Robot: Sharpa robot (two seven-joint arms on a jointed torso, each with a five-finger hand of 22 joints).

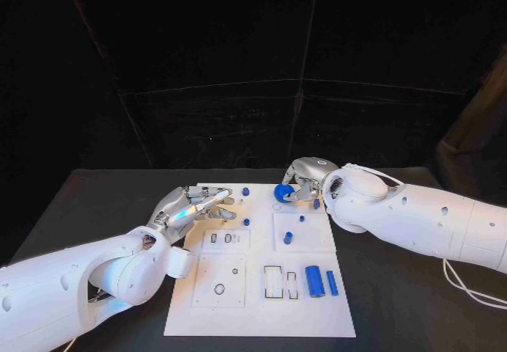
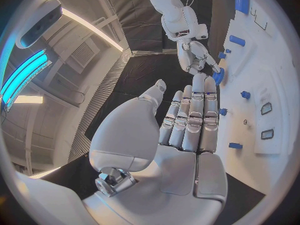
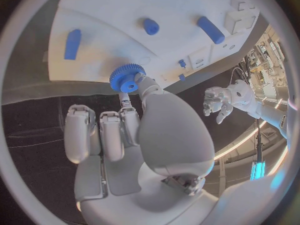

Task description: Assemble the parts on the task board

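Pinching a blue gear (image 3: 127, 78) lightly, the right hand (image 1: 308, 179) is risking a drop (thin fingertip hold) over the task board (image 1: 260, 323). Left hand (image 1: 194, 206) is hovering, fingers apart, grasping nothing.

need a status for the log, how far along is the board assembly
Early to midway, as far as the pictures tell. Done: a few small blue pegs seem to stand in the white board. In hand: the right hand holds a blue gear over the board's far end; the left hand is open and holds nothing. Left: two blue cylinders lie loose beside empty slots near the front.
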